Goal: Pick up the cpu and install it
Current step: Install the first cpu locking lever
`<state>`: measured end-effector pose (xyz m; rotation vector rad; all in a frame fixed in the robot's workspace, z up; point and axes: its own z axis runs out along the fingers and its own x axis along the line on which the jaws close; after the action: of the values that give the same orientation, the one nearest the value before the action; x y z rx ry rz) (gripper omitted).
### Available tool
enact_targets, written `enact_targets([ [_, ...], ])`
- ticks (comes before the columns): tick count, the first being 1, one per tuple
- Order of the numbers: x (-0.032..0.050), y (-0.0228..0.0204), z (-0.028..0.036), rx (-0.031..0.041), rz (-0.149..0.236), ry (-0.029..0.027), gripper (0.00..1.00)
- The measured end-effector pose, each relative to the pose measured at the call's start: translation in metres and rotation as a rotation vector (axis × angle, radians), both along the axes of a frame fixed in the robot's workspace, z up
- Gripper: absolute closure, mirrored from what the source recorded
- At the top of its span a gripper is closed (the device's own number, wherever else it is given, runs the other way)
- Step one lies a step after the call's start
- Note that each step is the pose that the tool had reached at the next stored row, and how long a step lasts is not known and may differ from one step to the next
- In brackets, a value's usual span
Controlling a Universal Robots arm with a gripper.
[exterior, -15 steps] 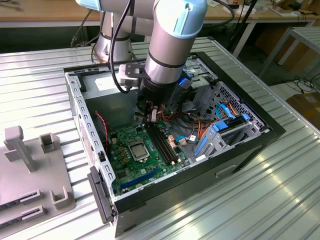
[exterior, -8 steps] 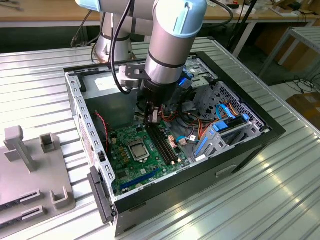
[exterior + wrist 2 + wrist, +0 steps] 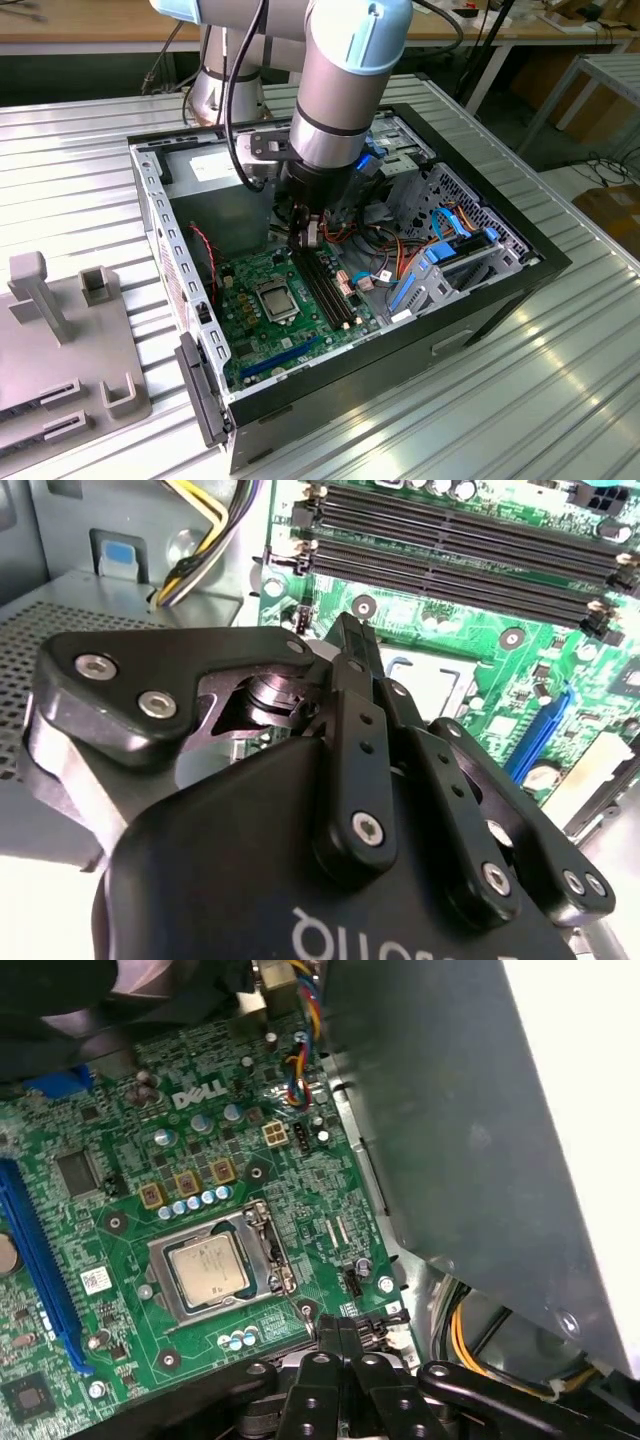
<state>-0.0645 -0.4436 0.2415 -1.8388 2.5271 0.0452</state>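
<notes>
Ribbed metal table (image 3: 560,400), open computer case (image 3: 470,320) — arm (image 3: 345,70) inside.
Gripper (image 3: 345,1335) pressed together above the motherboard (image 3: 300,1190) — cpu (image 3: 205,1268) lying in its socket (image 3: 262,1250) nearby.

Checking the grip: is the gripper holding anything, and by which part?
Nothing. The gripper is shut and empty; the cpu lies in the socket.

We can't see much of the motherboard (image 3: 480,600) behind the gripper (image 3: 345,630) in the second wrist view; in the exterior view the arm (image 3: 340,80) runs off the top edge, covering the far side of the case (image 3: 152,215).
</notes>
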Motion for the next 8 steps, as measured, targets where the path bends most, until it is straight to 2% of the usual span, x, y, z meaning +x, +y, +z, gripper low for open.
enact_targets([
  [4,-0.002,-0.0004,0.0,0.0001,0.038,0.0,0.89],
  [8,-0.0023,-0.0019,0.0,0.0,0.044,0.0001,0.89],
])
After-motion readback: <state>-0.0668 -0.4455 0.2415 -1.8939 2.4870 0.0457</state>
